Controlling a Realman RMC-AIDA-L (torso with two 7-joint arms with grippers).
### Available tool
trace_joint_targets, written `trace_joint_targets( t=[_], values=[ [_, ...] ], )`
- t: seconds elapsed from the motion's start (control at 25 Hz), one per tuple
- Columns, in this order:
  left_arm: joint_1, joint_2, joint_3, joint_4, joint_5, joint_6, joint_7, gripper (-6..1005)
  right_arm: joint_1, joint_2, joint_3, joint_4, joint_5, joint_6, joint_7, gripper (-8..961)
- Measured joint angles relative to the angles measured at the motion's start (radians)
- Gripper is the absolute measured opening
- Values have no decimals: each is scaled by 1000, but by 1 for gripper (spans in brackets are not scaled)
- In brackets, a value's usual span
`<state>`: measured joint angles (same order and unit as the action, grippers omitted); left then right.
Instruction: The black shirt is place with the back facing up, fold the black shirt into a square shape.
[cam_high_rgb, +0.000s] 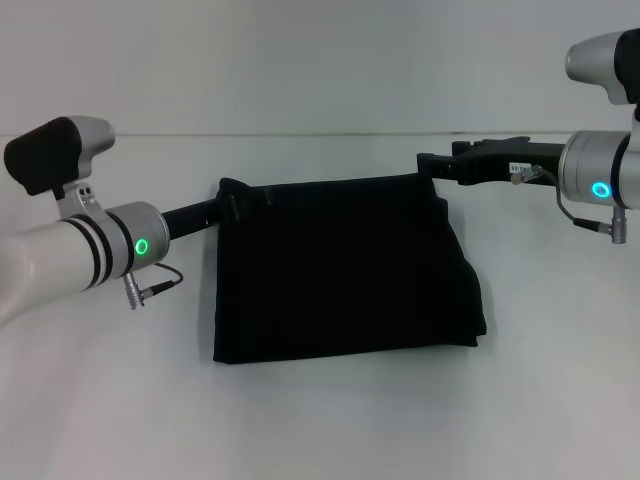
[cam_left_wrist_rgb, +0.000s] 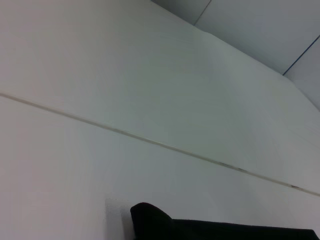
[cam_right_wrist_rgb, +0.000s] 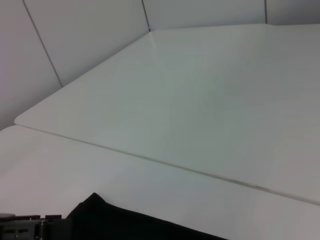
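Your black shirt (cam_high_rgb: 345, 270) already lies near-square; left end effector (cam_high_rgb: 232, 207) and right end effector (cam_high_rgb: 432, 165) sit at its far corners, grip unclear.

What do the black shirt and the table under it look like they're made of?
The black shirt: soft matte fabric, probably cotton knit; it slumps in folded layers with no sheen. The table: smooth, hard white surface with a faint sheen, possibly laminate; a thin seam crosses it.

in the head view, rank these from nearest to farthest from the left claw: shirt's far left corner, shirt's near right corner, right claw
1. The black shirt's far left corner, right at the left claw.
2. The right claw, at the far right corner.
3. The shirt's near right corner, across the fabric toward the robot's right.
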<state>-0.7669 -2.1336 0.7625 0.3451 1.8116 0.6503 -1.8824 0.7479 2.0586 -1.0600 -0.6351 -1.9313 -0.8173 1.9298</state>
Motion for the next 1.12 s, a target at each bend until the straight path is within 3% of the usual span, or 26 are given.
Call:
trace_joint_targets(
  t=[0.36,1.0,1.12],
  values=[
    [-2,0,7,-10,0,-2,7,917,4,2,0,0,0,0,-1,645],
    [-6,1,38,-1,-1,12,8,508,4,8,-3,0,0,6,-2,644],
    [-8,2,38,-1,0,15,3,259,4,9,-3,0,0,6,-2,643]
  ],
)
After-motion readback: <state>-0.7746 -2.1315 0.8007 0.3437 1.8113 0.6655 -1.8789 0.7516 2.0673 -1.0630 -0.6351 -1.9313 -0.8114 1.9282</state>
